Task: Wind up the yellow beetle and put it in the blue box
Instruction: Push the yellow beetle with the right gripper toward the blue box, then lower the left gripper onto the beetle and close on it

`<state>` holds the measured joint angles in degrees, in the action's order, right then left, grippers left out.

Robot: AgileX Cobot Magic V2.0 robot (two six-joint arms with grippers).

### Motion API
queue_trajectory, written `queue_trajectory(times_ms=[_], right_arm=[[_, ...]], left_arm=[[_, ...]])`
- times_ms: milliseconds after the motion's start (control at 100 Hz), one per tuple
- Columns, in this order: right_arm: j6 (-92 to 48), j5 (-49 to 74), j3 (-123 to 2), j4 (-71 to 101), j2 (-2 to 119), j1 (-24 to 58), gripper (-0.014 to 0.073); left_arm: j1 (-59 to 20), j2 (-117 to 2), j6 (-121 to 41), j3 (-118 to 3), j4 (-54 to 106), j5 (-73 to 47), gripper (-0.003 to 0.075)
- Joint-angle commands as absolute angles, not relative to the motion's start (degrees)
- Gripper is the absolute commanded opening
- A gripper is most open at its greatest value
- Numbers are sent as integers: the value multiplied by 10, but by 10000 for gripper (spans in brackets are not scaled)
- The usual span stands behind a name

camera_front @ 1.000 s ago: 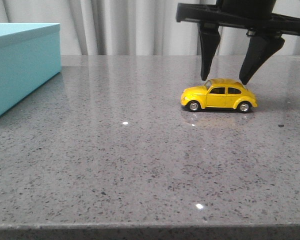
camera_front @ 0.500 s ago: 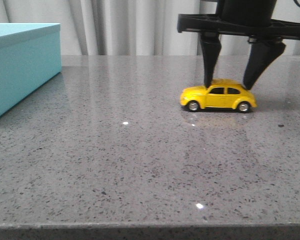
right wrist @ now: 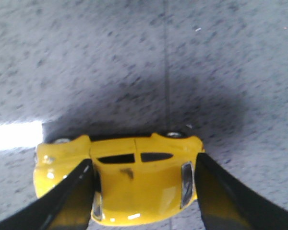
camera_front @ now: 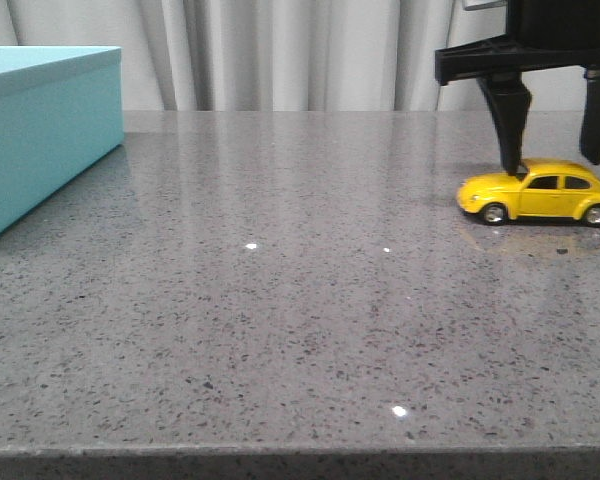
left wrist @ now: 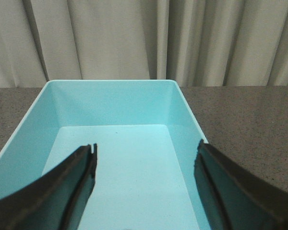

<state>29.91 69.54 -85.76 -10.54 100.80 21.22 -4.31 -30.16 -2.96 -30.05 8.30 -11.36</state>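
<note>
Front view shows the yellow beetle (camera_front: 538,197) on its wheels at the far right of the grey speckled worktop (camera_front: 280,300), well apart from the blue box (camera_front: 40,120) at the left edge. The right gripper (camera_front: 560,160) straddles the car with its jaws spread wide, one finger at the windscreen end, the other at the tail; whether the pads actually touch the paint I cannot tell. From the right wrist view, the beetle (right wrist: 120,179) sits lengthwise between the fingers. It looks small, rigid and light, with a glossy rounded shell that would likely slip under a pinch on the curved ends. Flat door sides seem the surer hold. Free wheels mean it rolls easily. The left gripper (left wrist: 144,184) is held part open, facing the empty box.
</note>
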Motion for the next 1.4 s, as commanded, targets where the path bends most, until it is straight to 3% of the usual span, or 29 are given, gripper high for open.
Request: queue_trajectory(times_ms=[0,180,750,1140,1390], right_arm=[[297,747,-869,-144,991,197,456],[296,754,-869,-149,976,195,456],[262,685,-864,-110,754,228,456],[260,580,-742,-106,662,228,456],[260,558,-706,-90,612,228,456]], left_arm=[[-48,-307,-27,-321,89,-65,431],[-48,-307,-27,-321,89,-65,431],[-48,-307,-27,-321,89,-65,431],[-49,-312,-54,-338,80,-91,431],[-96,-379,-88,-392,80,-135,432]])
